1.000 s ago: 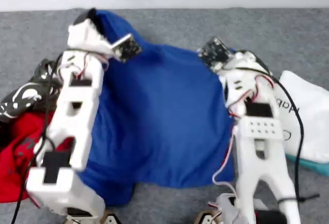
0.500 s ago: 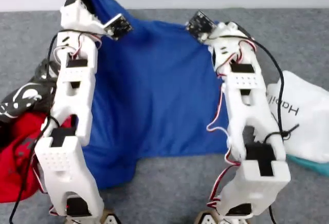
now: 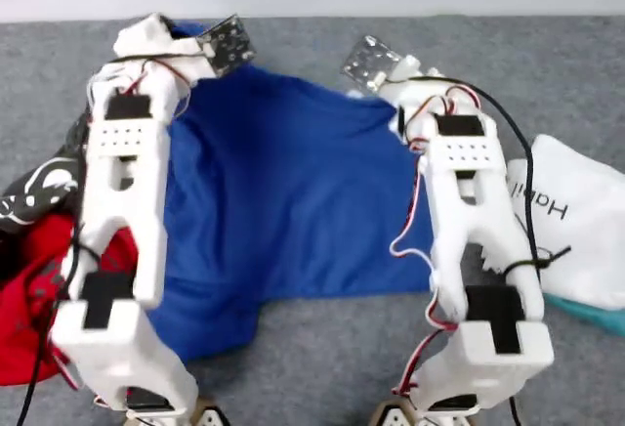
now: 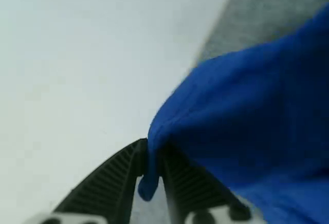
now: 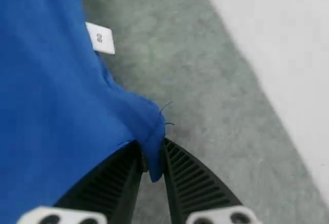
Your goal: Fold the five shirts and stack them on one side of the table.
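Note:
A blue shirt [image 3: 283, 201] lies spread over the middle of the grey table between my two white arms. My left gripper [image 4: 150, 170] is shut on a folded edge of the blue shirt [image 4: 247, 116] at the far left of the table, near the white wall. My right gripper [image 5: 152, 165] is shut on another edge of the blue shirt [image 5: 56, 106] at the far side, and a small white label [image 5: 99, 38] shows on the cloth. Both arms stretch far out over the table in the high view.
A red shirt [image 3: 34, 299] and a black patterned shirt [image 3: 39, 191] lie heaped at the left edge. A white printed shirt [image 3: 571, 231] sits at the right with a teal cloth [image 3: 586, 311] under it. Grey table [image 3: 332, 358] shows near the arms' bases.
Both arms have moved only a little, still holding the far edge of the blue shirt near the wall. The shirt covers less of the table.

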Available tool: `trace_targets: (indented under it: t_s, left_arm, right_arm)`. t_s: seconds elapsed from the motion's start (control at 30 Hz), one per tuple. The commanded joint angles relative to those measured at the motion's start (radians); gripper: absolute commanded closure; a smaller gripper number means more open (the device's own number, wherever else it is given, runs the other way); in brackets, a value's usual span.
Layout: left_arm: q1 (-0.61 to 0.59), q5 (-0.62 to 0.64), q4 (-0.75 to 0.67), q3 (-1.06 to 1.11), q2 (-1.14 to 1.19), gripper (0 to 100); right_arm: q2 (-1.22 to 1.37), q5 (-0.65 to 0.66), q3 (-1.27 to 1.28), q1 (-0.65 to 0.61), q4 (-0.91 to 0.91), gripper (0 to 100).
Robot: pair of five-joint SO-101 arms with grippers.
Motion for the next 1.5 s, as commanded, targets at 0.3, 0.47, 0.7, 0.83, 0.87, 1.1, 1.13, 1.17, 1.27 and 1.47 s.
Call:
trace_targets:
  t_s: [0.3, 0.47, 0.7, 0.83, 0.87, 1.1, 1.13, 1.17, 1.27, 1.47]
  left_arm:
    - [0.009, 0.040, 0.684, -0.050, -0.230, 100]
    - [0.008, 0.040, 0.937, -0.050, -0.230, 100]
    - [-0.029, 0.049, 1.051, 0.033, -0.269, 100]
    - [-0.023, 0.044, 1.051, 0.220, -0.402, 100]
    - [-0.021, 0.041, 1.051, 0.275, -0.445, 100]
    - [-0.009, 0.015, 1.051, 0.578, -0.729, 100]
    - [-0.011, 0.015, 1.051, 0.605, -0.756, 100]
    - [-0.015, 0.015, 1.051, 0.630, -0.779, 100]
    - [-0.017, 0.015, 1.051, 0.697, -0.832, 100]
    - [-0.018, 0.021, 1.051, 0.762, -0.888, 98]
  right_arm:
    - [-0.160, -0.064, -0.068, -0.004, 0.433, 98.9]
    - [-0.160, -0.137, -0.068, -0.004, 0.604, 98.9]
    - [-0.160, -0.153, -0.064, -0.004, 0.766, 98.9]
    - [-0.157, -0.153, -0.063, 0.002, 0.825, 98.9]
    - [-0.154, -0.153, -0.063, 0.002, 0.839, 98.9]
    - [-0.157, -0.146, 0.023, -0.021, 0.886, 98.9]
    - [-0.159, -0.146, 0.052, -0.025, 0.886, 98.9]
    - [-0.162, -0.146, 0.081, -0.025, 0.881, 98.9]
    - [-0.162, -0.147, 0.132, -0.027, 0.881, 98.9]
    - [-0.168, -0.146, 0.140, -0.025, 0.903, 98.2]
